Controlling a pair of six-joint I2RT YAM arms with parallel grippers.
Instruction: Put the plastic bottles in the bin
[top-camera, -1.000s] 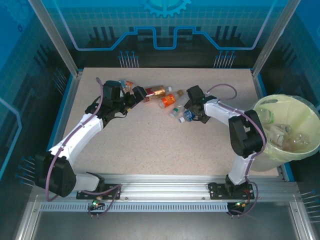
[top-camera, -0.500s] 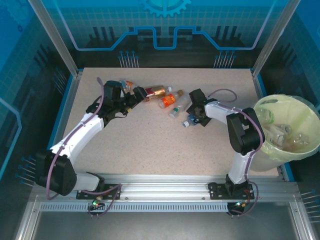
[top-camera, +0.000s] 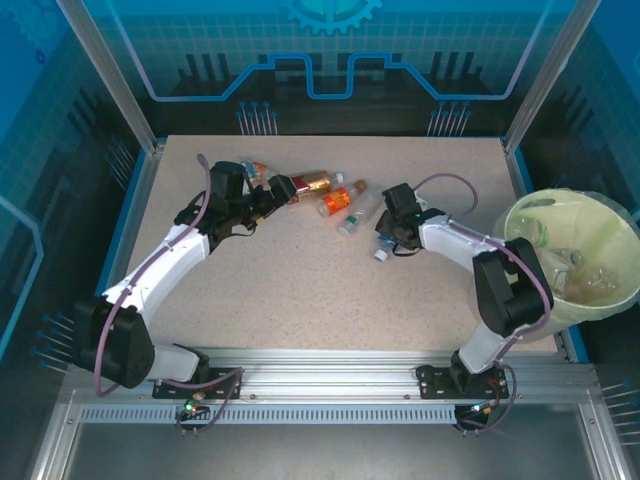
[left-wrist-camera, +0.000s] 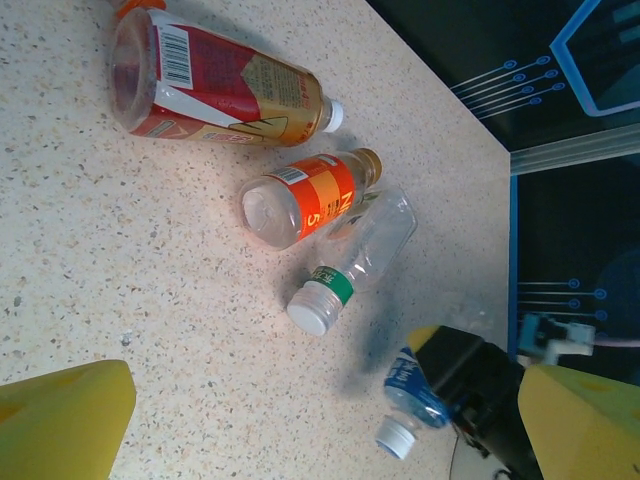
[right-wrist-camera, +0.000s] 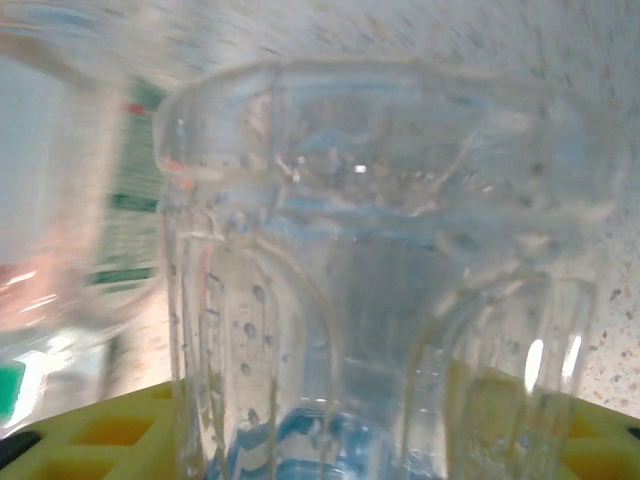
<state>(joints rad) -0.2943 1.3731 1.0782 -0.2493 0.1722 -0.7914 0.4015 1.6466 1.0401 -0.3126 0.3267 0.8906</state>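
Several plastic bottles lie at the back of the table: a red-labelled one, an orange-labelled one and a clear one with a green neck band. My right gripper is shut on a blue-labelled bottle, whose clear body sits between the yellow pads. My left gripper hangs open left of the group, with nothing between its pads. The bin stands at the right edge.
Another bottle with an orange cap lies just behind the left gripper. Clear bottles lie inside the bin's pale bag. Metal frame posts and blue panels wall the table at the back and sides.
The right gripper has closed onto the blue-labelled bottle and drawn it a little nearer. The right arm's elbow has swung towards the bin. The left arm has stayed put.
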